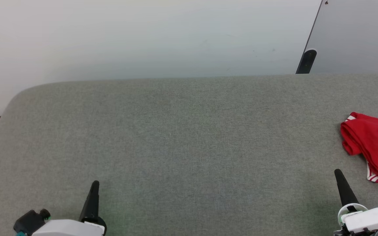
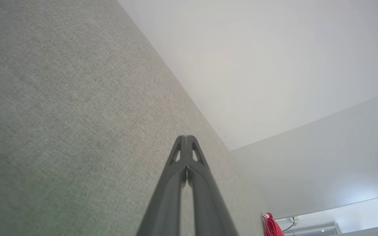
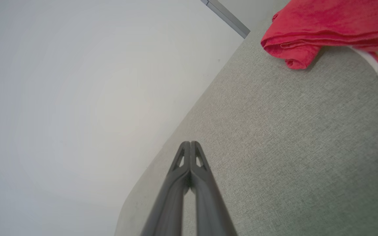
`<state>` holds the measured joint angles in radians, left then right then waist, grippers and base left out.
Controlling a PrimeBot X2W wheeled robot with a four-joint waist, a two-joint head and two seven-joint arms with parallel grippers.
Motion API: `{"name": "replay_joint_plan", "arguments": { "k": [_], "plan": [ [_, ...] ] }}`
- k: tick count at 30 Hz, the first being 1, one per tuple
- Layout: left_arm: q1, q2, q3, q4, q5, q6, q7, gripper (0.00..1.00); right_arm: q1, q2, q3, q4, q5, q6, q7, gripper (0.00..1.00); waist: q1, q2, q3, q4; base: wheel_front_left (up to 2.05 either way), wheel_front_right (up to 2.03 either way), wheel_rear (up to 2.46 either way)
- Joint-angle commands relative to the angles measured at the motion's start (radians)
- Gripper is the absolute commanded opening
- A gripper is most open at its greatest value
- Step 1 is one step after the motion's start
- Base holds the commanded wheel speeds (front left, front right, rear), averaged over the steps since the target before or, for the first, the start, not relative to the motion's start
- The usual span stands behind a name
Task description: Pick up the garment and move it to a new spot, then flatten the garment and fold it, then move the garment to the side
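The garment (image 1: 374,147) lies as a compact red bundle at the far right of the grey desk (image 1: 176,137), partly cut off by the head view's edge; its layers are doubled over one another, and a strip of white-and-red trim (image 1: 371,176) peeks out at the near corner; no lettering shows. That placement reads as deliberate: folded small and set off to one side, it is out of the working middle of the desk; by my judgement the fold and the move aside are done, or nearly so.

The right gripper (image 1: 339,175) sits at the lower right, near the bundle's near corner but not touching it; in the right wrist view its two dark fingers press together tip to tip, holding nothing. The left gripper (image 1: 94,187) rests at the lower left, well apart from the garment; its fingers likewise meet at the tips with nothing between them. Both arms lie low by the near edge, fingers pointing away across the desk; it looks like a parked pose rather than a reach.
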<state>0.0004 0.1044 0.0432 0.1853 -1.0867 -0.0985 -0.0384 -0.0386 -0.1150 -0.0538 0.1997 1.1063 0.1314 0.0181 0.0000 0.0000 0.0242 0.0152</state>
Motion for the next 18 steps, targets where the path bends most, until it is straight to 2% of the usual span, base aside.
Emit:
{"name": "replay_joint_plan", "arguments": {
  "k": [1, 18],
  "plan": [
    [-0.017, 0.002, 0.007, -0.005, -0.020, -0.010, 0.003, 0.00, -0.027, 0.000, -0.005, -0.007, 0.018, -0.001, 0.003, 0.00, 0.0000, 0.0000, 0.000, 0.000, 0.00, 0.00, 0.00],
    [-0.048, -0.016, 0.027, 0.014, -0.174, -0.018, 0.049, 0.00, -0.042, 0.019, -0.023, 0.008, 0.168, -0.001, 0.032, 0.00, 0.0000, 0.0000, -0.005, -0.004, 0.00, 0.00, 0.00]
  ]
}}
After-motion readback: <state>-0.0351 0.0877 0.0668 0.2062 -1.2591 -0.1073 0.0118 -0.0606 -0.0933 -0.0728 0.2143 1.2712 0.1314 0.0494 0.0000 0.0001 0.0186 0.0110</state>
